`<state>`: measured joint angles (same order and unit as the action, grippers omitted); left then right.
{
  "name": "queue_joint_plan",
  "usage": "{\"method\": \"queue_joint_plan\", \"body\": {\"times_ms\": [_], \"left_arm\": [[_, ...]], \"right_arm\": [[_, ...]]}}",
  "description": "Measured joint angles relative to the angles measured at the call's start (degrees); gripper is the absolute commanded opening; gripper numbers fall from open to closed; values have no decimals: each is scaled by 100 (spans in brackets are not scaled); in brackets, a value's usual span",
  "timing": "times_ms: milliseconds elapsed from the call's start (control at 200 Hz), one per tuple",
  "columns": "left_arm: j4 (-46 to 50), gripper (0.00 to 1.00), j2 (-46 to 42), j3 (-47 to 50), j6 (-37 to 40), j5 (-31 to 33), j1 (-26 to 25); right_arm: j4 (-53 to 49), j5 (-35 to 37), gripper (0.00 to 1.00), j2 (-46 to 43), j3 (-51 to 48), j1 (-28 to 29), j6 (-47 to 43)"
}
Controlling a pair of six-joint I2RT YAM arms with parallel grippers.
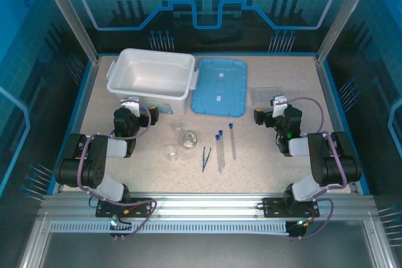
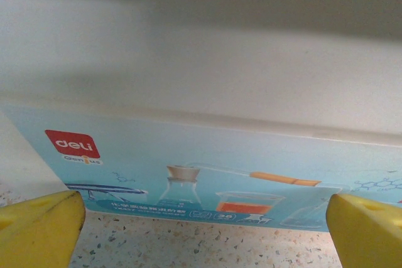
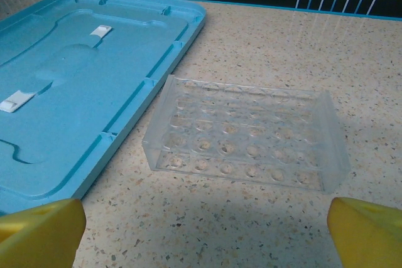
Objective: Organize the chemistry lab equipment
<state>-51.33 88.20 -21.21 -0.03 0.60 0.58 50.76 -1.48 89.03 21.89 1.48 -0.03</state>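
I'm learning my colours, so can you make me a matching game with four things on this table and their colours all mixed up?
Things:
1. tub
2. lid
3. tweezers
4. tube rack

Colours:
a. dark blue
b. white
c. see-through
d. light blue

Right pairs: 1-b, 2-d, 3-a, 4-c.

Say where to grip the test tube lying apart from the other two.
Probably best: take the lone tube mid-length, straight down from above, jaws closing across it. It lies flat, running near-to-far, with bare table on both sides.
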Motion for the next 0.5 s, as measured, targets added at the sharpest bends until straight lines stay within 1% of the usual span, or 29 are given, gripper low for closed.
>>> {"method": "queue_joint_plan", "body": {"times_ms": [295, 420, 500], "left_arm": [[131, 99, -2, -63, 2, 4, 0], [190, 99, -55, -72, 9, 111, -42], [435, 100, -232, -96, 17, 216, -111]], "right_arm": [[2, 11, 100, 0, 0, 2, 0], [-59, 251, 100, -72, -2, 83, 0], [-136, 424, 100, -254, -2, 168, -13]]}}
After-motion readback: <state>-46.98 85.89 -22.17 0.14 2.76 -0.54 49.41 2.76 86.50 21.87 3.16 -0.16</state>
